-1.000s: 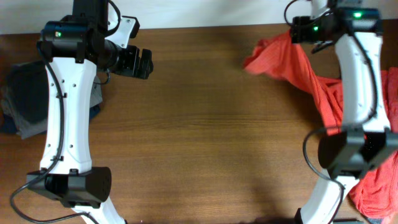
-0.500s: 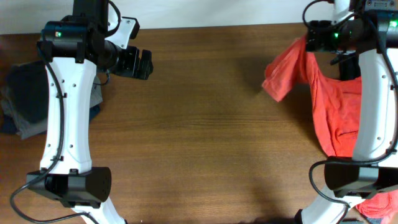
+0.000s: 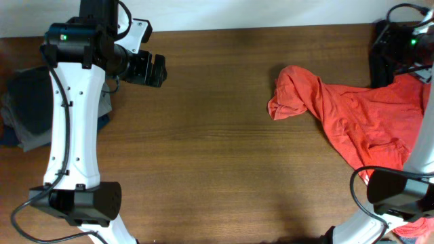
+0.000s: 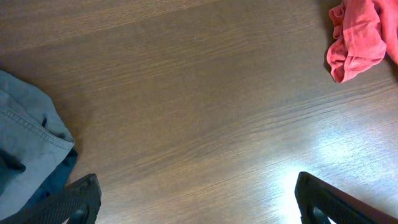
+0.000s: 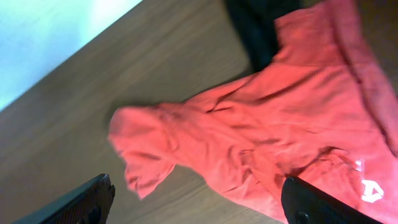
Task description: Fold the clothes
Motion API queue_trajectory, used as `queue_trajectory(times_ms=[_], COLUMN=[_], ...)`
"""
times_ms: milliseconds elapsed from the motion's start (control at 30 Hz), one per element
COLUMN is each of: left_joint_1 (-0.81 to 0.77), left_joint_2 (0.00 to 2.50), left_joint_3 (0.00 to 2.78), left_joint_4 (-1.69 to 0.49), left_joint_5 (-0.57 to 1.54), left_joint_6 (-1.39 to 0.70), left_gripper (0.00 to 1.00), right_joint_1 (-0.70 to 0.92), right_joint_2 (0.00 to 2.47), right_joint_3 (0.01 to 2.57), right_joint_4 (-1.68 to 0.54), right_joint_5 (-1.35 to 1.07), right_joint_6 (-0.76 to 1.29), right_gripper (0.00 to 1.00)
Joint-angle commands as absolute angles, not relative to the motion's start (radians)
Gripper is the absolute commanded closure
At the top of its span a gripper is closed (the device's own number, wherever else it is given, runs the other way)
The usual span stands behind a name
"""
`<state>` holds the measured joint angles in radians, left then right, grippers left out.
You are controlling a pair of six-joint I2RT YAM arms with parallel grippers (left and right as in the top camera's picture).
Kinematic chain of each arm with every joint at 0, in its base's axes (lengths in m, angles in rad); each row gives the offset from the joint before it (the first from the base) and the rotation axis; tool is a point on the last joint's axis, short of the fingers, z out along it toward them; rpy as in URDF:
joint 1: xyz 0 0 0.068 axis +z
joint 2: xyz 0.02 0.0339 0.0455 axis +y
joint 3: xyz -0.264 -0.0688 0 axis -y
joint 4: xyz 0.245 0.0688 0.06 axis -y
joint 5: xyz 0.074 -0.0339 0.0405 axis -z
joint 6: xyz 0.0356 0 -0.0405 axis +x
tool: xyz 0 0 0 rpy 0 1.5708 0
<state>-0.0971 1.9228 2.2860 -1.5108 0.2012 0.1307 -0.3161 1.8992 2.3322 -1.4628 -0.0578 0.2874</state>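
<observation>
The orange-red shirt (image 3: 352, 118) lies crumpled on the right side of the table, with a bunched sleeve end toward the middle. It fills the right wrist view (image 5: 267, 130) and shows a small white logo. My right gripper (image 3: 384, 57) is open and empty above the shirt's far edge; its view (image 5: 199, 205) shows the jaws wide apart with nothing between them. My left gripper (image 3: 153, 70) is open and empty over bare wood at the far left (image 4: 199, 208). The black T-shirt with white lettering is not in view.
Dark and grey garments (image 3: 24, 112) are piled at the table's left edge, seen as grey-blue cloth in the left wrist view (image 4: 25, 146). A black shape (image 5: 258, 25) lies beyond the shirt. Part of the shirt lies by the right arm's base.
The right gripper has let go of the orange-red shirt, which dropped and spread on the table. The right arm moved to the far right corner. The left arm has not moved.
</observation>
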Motion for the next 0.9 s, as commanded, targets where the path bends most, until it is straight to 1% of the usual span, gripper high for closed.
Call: queue_trajectory(times_ms=[0,133,267,400,467,633,867], left_joint_1=[-0.097,-0.097,-0.094,-0.094,-0.094,-0.094,-0.094], left_joint_2=[1.932,1.932,1.93,1.914,1.889,1.781,1.551], left_joint_3=[2.291,2.292,2.292,2.292,2.292,2.291,2.209], left_joint_4=[-1.512,-1.533,-1.626,-1.687,-1.688,-1.688,-1.663], left_joint_5=[0.194,0.135,0.021,0.019,0.022,0.021,0.018], left_joint_6=[0.125,0.113,0.011,-0.013,-0.017,-0.024,-0.035], left_gripper=[0.01,0.01,0.01,0.01,0.01,0.01,0.01], right_joint_1=[-0.265,-0.214,-0.176,-0.155,-0.148,-0.115,-0.033], right_joint_2=[1.853,1.823,1.765,1.719,1.687,1.566,1.329], right_joint_3=[2.349,2.349,2.349,2.349,2.334,2.27,2.046], right_joint_4=[-1.483,-1.524,-1.599,-1.692,-1.699,-1.699,-1.662], right_joint_5=[-0.131,-0.121,-0.12,-0.12,-0.12,-0.087,-0.028], right_joint_6=[0.143,0.072,0.063,0.059,0.059,0.06,0.068], right_gripper=[0.09,0.09,0.08,0.08,0.08,0.08,0.08])
